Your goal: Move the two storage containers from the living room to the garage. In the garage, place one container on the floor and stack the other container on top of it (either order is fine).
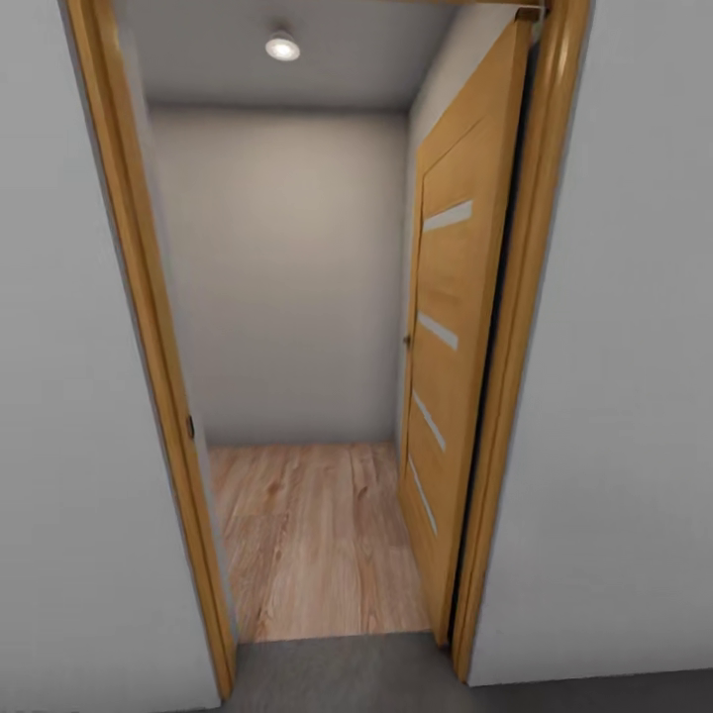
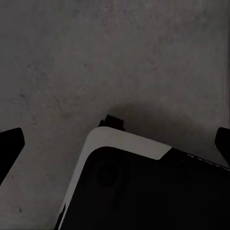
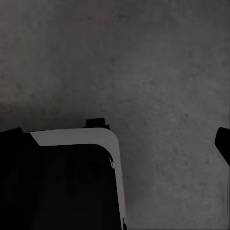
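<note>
No container is to be seen from here, so where the 2 bins sit I cannot tell; the robot stands on the grey floor (image 1: 347, 678) of the garage side, facing an open doorway, and I'd judge it is in transit toward the living room to fetch one. Both arms hang low: the left gripper (image 2: 115, 143) has its 2 dark fingertips set wide apart at either edge of its wrist view, nothing between them but concrete and a corner of the robot's own black-and-white base (image 2: 143, 187). Of the right gripper only 1 fingertip (image 3: 223, 143) shows clearly, so its spread I cannot tell. Ahead, the wood floor (image 1: 312, 535) begins right at the threshold. The passage is narrow: the left frame (image 1: 149, 327) on one side, the door (image 1: 451, 347) swung inward against the right wall on the other. The next move calls for driving straight and centred, elbows tucked, since the frame leaves little spare room and a white wall (image 1: 287, 277) closes the space beyond, meaning a turn soon after.
</note>
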### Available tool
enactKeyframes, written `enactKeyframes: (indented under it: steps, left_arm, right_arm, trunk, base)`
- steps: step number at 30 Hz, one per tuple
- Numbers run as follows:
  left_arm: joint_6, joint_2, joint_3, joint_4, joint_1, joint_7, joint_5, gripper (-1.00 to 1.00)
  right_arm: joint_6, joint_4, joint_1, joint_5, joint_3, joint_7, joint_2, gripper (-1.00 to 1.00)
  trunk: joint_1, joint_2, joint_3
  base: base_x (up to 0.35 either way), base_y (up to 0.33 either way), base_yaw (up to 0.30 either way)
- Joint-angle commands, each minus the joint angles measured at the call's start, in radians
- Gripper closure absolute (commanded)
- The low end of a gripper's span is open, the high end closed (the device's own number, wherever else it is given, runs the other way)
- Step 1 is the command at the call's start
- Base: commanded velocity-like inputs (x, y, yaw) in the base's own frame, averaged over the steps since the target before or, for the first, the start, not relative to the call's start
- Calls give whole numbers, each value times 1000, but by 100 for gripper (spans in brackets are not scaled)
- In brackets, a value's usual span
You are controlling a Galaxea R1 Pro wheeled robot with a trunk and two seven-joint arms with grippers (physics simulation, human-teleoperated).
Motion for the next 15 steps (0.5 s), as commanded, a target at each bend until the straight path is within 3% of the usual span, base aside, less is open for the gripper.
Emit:
enactKeyframes:
  steps: [1,15]
  left_arm:
    - [-3,0,7,1,-1,1,1,-100]
    - [0,1,7,1,-1,1,2,-100]
  right_arm:
    - [-5,3,-1,-7,8,0,0,-100]
    - [-5,3,-1,-7,8,0,0,-100]
  trunk:
    - [1,-1,-1]
    - [1,-1,-1]
  base:
    - [295,-200,268]
    - [295,-194,268]
